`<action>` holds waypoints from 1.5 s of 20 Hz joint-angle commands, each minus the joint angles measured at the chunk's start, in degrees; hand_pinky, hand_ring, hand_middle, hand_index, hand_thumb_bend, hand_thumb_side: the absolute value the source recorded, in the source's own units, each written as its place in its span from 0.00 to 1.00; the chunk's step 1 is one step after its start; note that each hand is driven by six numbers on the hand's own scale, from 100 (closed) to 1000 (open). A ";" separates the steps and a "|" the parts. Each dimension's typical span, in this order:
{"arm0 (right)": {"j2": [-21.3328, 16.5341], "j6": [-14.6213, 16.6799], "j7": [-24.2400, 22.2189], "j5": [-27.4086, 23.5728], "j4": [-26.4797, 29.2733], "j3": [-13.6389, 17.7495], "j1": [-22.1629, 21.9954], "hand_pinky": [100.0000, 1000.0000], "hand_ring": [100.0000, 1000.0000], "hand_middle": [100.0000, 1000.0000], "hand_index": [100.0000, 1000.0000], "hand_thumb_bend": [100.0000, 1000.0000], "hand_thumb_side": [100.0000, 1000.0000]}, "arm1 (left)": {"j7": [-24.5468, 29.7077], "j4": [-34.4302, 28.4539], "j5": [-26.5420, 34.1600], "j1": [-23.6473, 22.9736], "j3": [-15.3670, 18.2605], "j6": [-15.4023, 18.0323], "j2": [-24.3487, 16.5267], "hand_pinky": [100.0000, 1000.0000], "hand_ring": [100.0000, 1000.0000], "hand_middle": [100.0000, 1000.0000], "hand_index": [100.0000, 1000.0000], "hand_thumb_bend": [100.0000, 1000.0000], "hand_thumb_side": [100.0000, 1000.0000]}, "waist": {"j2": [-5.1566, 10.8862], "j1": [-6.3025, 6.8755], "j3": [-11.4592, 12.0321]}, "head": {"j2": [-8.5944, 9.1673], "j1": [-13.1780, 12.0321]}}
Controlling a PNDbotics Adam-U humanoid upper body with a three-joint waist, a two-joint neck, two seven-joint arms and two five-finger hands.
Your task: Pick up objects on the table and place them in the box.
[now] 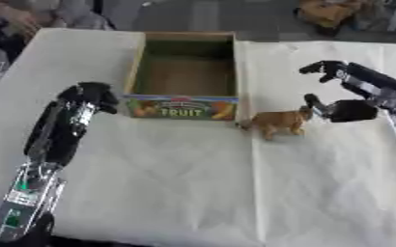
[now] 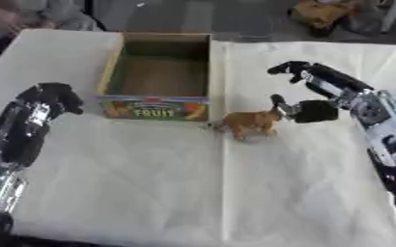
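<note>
Box [image 1: 184, 72] logged empty; toy animal [image 1: 277, 123] beside it, unlifted. We noted right hand [image 1: 353, 96] spread at animal; left hand [image 1: 87, 96] curled, idle.

A bench [image 1: 193, 193] covered in pale cream sheeting fills nearly the whole view, and a straight seam in the covering runs from about 12 o'clock down to 6 o'clock just right of centre. Beyond its far edge, from 11 to 1 o'clock, lies a strip of dark grey floor [image 1: 201, 17]. A blurred orange-brown shape [image 2: 319, 14] sits on that floor at about 1 o'clock, and the light is soft and even, with only faint shadows.
</note>
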State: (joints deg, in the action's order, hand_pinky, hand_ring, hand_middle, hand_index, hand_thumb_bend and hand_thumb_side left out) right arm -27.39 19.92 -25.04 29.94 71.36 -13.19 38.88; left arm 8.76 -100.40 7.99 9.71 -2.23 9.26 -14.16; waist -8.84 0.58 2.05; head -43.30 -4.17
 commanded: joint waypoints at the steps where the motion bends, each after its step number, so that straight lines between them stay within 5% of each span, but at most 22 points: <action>1: -0.76 0.60 -0.13 0.60 0.06 0.18 1.37 0.81 0.95 0.87 0.94 0.00 0.44 | 0.22 -0.82 0.33 0.79 -0.03 0.08 -1.31 0.58 0.60 0.53 0.67 0.00 0.54 | 0.93 -0.01 0.02 | -0.23 0.10; 4: -0.13 1.55 -1.09 1.58 -0.51 -1.19 2.11 0.90 1.00 0.93 0.96 0.00 0.46 | 0.37 -0.86 0.39 0.85 -0.19 0.09 -1.28 0.58 0.60 0.53 0.67 0.00 0.54 | 1.03 0.13 0.25 | -0.29 0.13; 30: 2.85 4.27 -7.37 4.27 -3.24 -4.02 3.06 0.91 0.99 0.91 0.98 0.00 0.59 | 0.83 -0.67 0.60 0.73 -0.30 0.06 -1.19 0.58 0.60 0.54 0.67 0.00 0.55 | 1.28 0.19 0.06 | -0.65 -0.01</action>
State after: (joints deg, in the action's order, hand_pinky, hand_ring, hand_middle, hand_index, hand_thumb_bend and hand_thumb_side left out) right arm -23.92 24.03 -32.34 33.83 67.99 -17.54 40.68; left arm 9.39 -100.39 8.11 9.72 -2.57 9.24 -14.16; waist -8.47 0.70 2.08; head -43.74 -4.13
